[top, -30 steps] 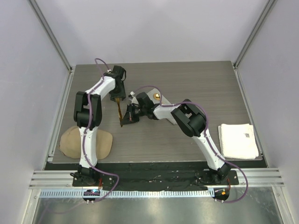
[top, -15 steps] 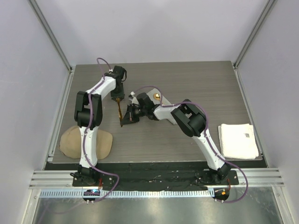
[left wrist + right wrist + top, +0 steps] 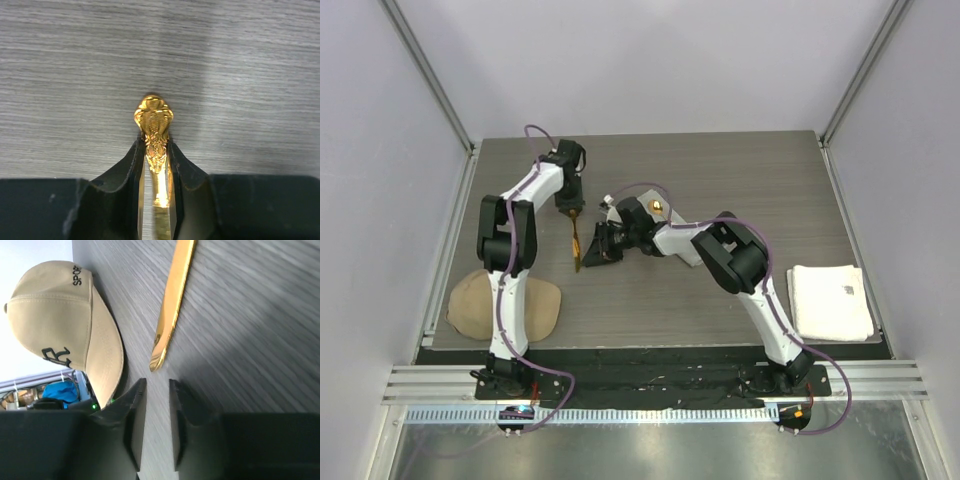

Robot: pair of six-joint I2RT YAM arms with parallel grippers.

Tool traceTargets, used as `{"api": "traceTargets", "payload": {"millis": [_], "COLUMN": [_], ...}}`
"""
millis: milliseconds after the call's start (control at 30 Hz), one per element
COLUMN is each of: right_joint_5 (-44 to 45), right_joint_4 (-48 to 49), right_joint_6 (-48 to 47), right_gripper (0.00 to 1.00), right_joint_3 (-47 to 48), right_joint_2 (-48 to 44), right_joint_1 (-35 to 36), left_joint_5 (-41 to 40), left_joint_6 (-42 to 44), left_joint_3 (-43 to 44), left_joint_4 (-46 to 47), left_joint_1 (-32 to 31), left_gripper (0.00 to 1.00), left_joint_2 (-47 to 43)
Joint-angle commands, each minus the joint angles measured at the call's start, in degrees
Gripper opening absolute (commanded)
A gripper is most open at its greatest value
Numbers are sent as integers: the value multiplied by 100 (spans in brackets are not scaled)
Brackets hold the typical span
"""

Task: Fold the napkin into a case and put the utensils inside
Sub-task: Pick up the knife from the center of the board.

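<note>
Our left tool (image 3: 156, 150) pinches the gold utensil (image 3: 154, 117) by its fancy end on the table (image 3: 75, 75) past the tan cap (image 3: 65, 325), our right tool (image 3: 156, 385) waits unclenched and empty, so we should squeeze firmly and lift slowly.

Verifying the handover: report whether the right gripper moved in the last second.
Yes: the right gripper backed slightly toward the white towel, off the gold utensil tip.

Slim gold utensil (image 3: 577, 245) between left fingers (image 3: 571, 213).
</note>
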Motion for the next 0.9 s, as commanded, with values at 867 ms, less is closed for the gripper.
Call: {"api": "traceTargets", "payload": {"millis": [867], "right_joint_5": [1210], "right_joint_4": [-1476], "right_joint_6": [-585], "right_gripper": [44], "right_joint_3": [2847], "right_joint_2": [1390], "right_joint_1": [-141], "left_joint_5": [2018], "left_joint_6": [-196], "left_joint_3": [-1249], "left_joint_4": [1039], "left_joint_1": [854], "left_gripper": [0], "left_joint_2": [-157]}}
